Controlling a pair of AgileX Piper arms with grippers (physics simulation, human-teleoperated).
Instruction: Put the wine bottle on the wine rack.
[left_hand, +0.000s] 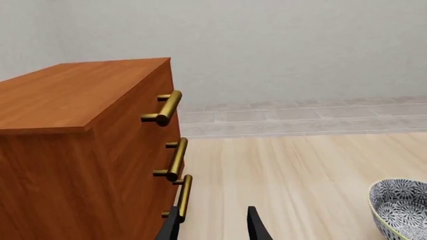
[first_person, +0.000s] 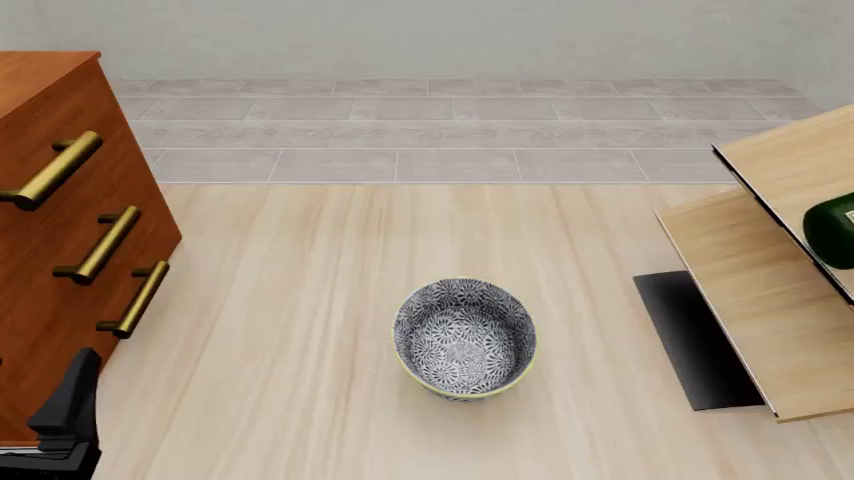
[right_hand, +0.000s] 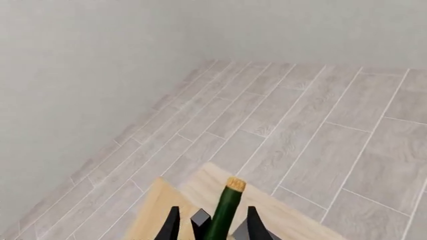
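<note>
Since the table (first_person: 320, 300) takes up most of the front view, start there: a light wood top running out to a strip of grey floor tiles (first_person: 441, 130) and a plain wall behind.

Next biggest is the reddish-brown drawer cabinet (first_person: 54, 250) on the left side, with three brass handles (first_person: 104, 245) down its front. The left wrist view looks right along that cabinet face.

Over on the right edge is the wine rack (first_person: 761, 300), pale-wood slanted panels with thin dark edges sitting on a black flat base (first_person: 687, 335). A dark green bit of the wine bottle (first_person: 834, 232) shows on the rack's upper panel, right at the frame edge, so most of it is cut off in the front view.

The right wrist view fills that in: the bottle's slim green neck and tan cork (right_hand: 235, 184) poke up between the fingers of the right gripper (right_hand: 212, 225). The fingers sit close on either side of the neck, but aren't closed on the bottle, with pale rack wood just under it.

Middle of the table, well apart from everything, is the blue-white patterned bowl (first_person: 465, 338), upright.

Smallest: the left gripper (left_hand: 212, 225), low by the cabinet's bottom handle, fingers apart with nothing between them.
</note>
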